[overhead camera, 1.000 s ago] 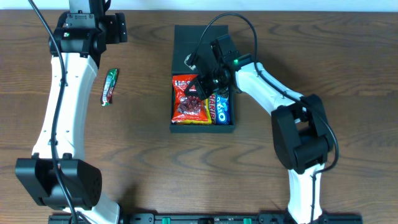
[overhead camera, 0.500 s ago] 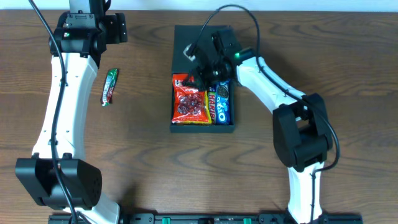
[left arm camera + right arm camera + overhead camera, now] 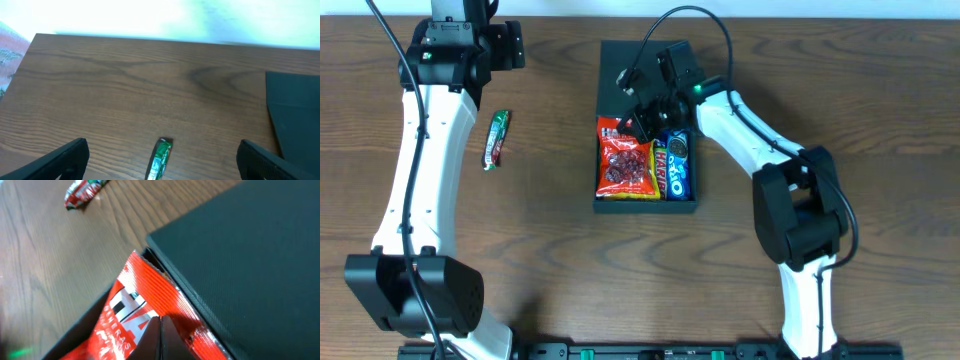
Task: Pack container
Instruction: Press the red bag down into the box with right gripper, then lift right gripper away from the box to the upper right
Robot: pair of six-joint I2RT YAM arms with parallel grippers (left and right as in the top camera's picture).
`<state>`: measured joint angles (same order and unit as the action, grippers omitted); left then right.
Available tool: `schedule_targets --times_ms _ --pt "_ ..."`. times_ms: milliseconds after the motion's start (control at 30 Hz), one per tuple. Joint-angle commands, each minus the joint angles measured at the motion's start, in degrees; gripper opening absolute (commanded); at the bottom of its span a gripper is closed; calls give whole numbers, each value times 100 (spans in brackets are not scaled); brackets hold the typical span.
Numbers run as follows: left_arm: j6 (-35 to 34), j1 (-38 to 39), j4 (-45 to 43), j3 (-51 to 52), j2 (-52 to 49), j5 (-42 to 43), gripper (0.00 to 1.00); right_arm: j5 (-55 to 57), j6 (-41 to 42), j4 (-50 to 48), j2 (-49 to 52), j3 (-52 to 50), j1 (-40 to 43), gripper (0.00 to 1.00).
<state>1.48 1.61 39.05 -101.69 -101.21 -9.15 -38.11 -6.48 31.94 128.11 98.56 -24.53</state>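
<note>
One container (image 3: 648,207), lengthwise near-to-far, lid (image 3: 618,62) farthest.

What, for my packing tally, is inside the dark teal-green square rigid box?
In the box: a red crinkly plastic bag, a red white-lettered packet and a blue packet, side by side. The right gripper covers the red bag's top; anything underneath is hidden.

In the overhead view the right tool (image 3: 642,124) covers the red packet's (image 3: 628,170) end nearest the container's (image 3: 615,70) lid; in the wrist view its fingers (image 3: 151,347), pressed together, are cut by the lower edge; whether they pinch the packet cannot be told; left of the container, the green bar (image 3: 159,160) is cut off too.
</note>
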Motion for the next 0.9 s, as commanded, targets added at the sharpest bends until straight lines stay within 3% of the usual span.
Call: schedule_targets --times_ms 0,533,733,867 --pt "-42 -9 15 -20 -35 24 95 81 26 35 140 -9 -52 1" --pt "-15 -15 151 -15 -37 20 95 -118 129 632 -1421 826 557 1" --pt "470 -258 293 365 -378 96 95 -116 107 1016 -1904 826 1099 1" --pt "1237 -306 212 483 -966 256 95 -114 -227 1403 -2065 826 1460 1"
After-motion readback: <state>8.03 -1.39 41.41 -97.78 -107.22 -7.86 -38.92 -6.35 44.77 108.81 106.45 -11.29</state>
